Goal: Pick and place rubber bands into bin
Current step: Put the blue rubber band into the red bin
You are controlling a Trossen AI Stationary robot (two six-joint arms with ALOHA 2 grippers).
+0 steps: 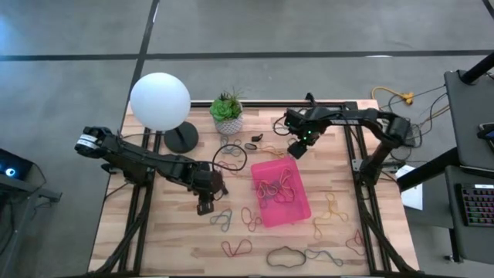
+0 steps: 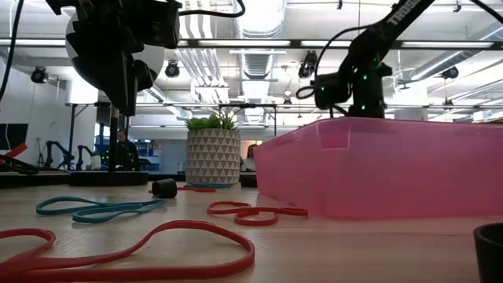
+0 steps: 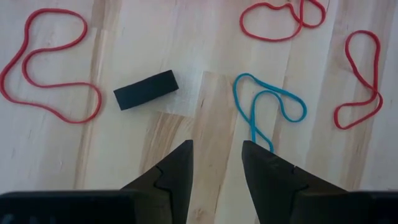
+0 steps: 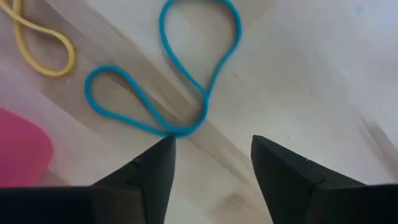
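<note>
Both grippers [image 3: 216,163] [image 4: 212,163] apparently empty; bin [image 1: 297,207] holds bands [image 1: 274,189].

The counter [image 1: 154,232] is evenly lit from overhead; ceiling lights glare in the low view, and the nearest red band [image 2: 118,251] is blurred

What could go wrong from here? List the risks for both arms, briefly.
1. The left pincer hangs open over bare wood, with a blue band beside one finger; closing here would likely miss it.
2. The right pincer is open above another blue band near the bin corner; the flat loop may slip out.
3. A black block lies near the left target and could be nudged.
</note>
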